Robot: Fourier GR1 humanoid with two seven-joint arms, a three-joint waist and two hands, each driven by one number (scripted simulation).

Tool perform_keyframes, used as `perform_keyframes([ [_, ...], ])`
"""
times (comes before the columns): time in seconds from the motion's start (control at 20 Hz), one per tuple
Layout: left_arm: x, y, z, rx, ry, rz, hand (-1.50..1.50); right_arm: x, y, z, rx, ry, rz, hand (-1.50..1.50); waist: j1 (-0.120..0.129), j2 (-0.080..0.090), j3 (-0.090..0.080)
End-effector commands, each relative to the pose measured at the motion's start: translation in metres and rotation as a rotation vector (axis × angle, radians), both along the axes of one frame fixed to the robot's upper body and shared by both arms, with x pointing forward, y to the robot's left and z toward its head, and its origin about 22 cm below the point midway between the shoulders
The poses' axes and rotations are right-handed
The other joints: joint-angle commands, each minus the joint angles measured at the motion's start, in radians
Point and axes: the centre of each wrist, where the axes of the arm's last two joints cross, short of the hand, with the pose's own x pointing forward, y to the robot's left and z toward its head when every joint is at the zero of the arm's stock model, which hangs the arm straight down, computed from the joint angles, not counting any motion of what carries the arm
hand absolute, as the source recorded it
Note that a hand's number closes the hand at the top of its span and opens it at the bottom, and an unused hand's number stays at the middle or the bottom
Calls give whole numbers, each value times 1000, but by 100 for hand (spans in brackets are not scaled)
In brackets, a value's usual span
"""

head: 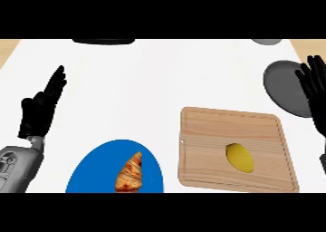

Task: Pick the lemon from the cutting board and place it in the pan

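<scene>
White counter [159, 77], viewed from above, light wood showing past its far corners.

Item 1. Wooden cutting board [213, 136] lies toward the counter's near right corner. The lemon [240, 157] sits on it, near the board's centre, untouched.

Item 2. Grey pan [283, 88] lies at the right edge, just beyond the board's far right corner.

Item 3. Right hand [321, 102] hangs at the right edge, overlapping the pan's outer side, fingers straight and holding nothing. Left hand [40, 108] rests at the left edge, fingers up, open, holding nothing.

Item 4. Blue plate [98, 167] with a croissant [130, 173] sits at the near edge (not part of the task).

Risks, as judged: the pick has not begun. The lemon is rounded and may roll across the board if fingers meet it off-centre. The right hand's closeness to the pan may nudge it out of place.
</scene>
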Motion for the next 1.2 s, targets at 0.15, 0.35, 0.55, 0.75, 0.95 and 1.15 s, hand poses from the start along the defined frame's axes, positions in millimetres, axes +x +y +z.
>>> perform_keyframes([
  [0.15,11,-23,15,-101,-91,-51,0,-1,67,-13,-82,55,747,150,72,20,39],
  [0.35,8,-28,8,-186,-63,-39,0,-8,57,-21,-232,26,1044,150,52,18,43],
  [0.55,1,-27,-5,-216,-67,6,0,1,-9,1,-269,-268,911,-150,2,15,42],
  [0.75,3,-23,7,-221,-60,-8,0,9,-62,31,-411,-334,892,-150,22,17,43],
  [0.95,0,-35,4,-219,-54,-18,0,16,-72,73,-600,-318,985,-150,24,13,40],
  [1.15,1,-22,19,-215,-61,-28,0,25,-66,111,-853,-313,1017,-150,40,12,38],
])
